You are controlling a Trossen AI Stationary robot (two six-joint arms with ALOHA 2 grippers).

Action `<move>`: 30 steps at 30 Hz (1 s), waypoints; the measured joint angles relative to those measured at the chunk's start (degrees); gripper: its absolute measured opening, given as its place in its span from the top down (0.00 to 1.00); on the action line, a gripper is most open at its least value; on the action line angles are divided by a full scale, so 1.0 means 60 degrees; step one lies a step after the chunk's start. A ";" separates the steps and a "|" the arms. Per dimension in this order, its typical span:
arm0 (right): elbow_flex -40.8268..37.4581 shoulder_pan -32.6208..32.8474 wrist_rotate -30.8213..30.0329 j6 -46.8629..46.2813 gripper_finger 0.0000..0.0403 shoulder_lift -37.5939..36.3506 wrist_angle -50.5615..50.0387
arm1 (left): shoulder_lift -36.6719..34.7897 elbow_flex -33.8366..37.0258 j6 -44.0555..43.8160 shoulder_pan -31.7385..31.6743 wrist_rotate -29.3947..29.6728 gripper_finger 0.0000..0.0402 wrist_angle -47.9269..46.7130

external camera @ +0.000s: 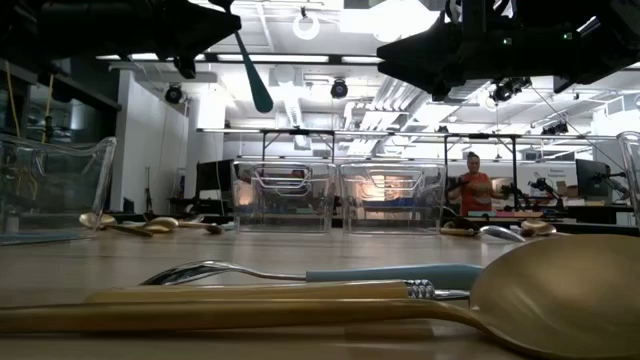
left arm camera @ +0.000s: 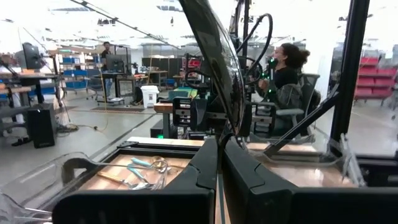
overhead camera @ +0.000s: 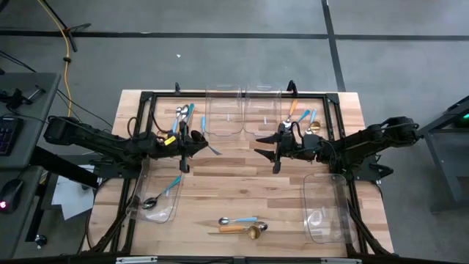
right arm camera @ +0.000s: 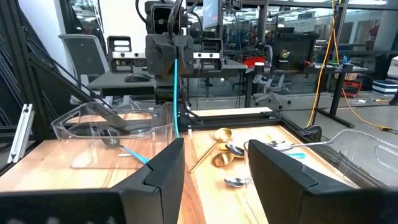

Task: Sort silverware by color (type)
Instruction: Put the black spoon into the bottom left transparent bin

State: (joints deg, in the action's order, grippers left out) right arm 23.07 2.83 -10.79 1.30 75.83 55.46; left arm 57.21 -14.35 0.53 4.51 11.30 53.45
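My left gripper hangs above the table's middle left, shut on a spoon with a dark head and a blue handle. My right gripper faces it from the right, open, with nothing between its fingers. More silverware lies on the table. One cluster is at the far left. A second, with orange and blue handles and a gold piece, is at the far right. A blue-handled spoon and a gold spoon lie by the near edge. One blue-handled spoon rests in the near-left bin. My left gripper pinches the spoon between its two fingers, which point about level toward the table's right. The dark part rises out of the fingers, and the blue handle hangs below them, tilted. The spoon is clear of the table.
Two clear bins stand side by side at the far middle. Another clear bin lies near left and a fourth near right. A black frame runs round the table. A person sits beyond the table in the left wrist view.
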 joint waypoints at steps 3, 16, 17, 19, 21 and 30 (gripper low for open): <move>0.0004 0.0000 -0.0003 -0.0003 0.60 -0.0003 0.0000 | -0.0004 -0.0230 -0.0537 0.0008 -0.0047 1.00 -0.0404; 0.0007 -0.0018 -0.0004 -0.0226 0.60 0.0000 0.0000 | 0.0218 -0.5239 -0.4589 0.0661 -0.0405 1.00 -1.2336; 0.0007 -0.0018 -0.0004 -0.0226 0.60 0.0000 0.0000 | 0.0257 -0.5817 -0.4934 0.0799 -0.0375 1.00 -1.3389; 0.0007 -0.0018 -0.0004 -0.0251 0.60 0.0000 0.0000 | 0.0351 -0.6936 -0.5760 0.1088 -0.0247 1.00 -1.5239; 0.0011 -0.0018 -0.0004 -0.0251 0.60 0.0000 0.0000 | 0.0361 -0.7836 -0.6706 0.1402 -0.0062 1.00 -1.6999; 0.0011 -0.0011 0.0000 -0.0681 0.60 0.0004 0.0000 | 0.0403 -0.8567 -1.1454 0.3197 0.0270 1.00 -2.1057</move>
State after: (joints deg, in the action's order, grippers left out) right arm 23.14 2.76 -10.79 -2.79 75.85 55.46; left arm 59.63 -65.75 -68.19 23.69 12.93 -72.89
